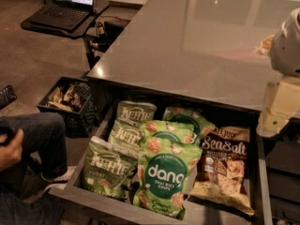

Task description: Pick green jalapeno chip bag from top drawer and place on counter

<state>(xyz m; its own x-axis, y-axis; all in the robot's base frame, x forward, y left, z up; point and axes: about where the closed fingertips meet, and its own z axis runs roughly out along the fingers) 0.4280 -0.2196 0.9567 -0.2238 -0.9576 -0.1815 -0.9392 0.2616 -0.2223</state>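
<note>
The top drawer (93, 175) is pulled open below the glossy grey counter (187, 46). It holds three green Kettle jalapeno chip bags on its left side: one at the back (136, 111), one in the middle (123, 136) and one at the front (108, 165). Green Dang rice chip bags (166, 179) lie in the centre, and a brown Sea Salt bag (224, 165) lies on the right. My gripper (280, 106), a cream-coloured block under the white arm (288, 41), hangs at the right edge above the drawer's right end, apart from all bags.
A black slatted crate (70, 102) with wrappers stands on the floor left of the drawer. A small black table with a laptop (70, 6) stands at the back left. A seated person's leg and hand (28, 144) are at the left.
</note>
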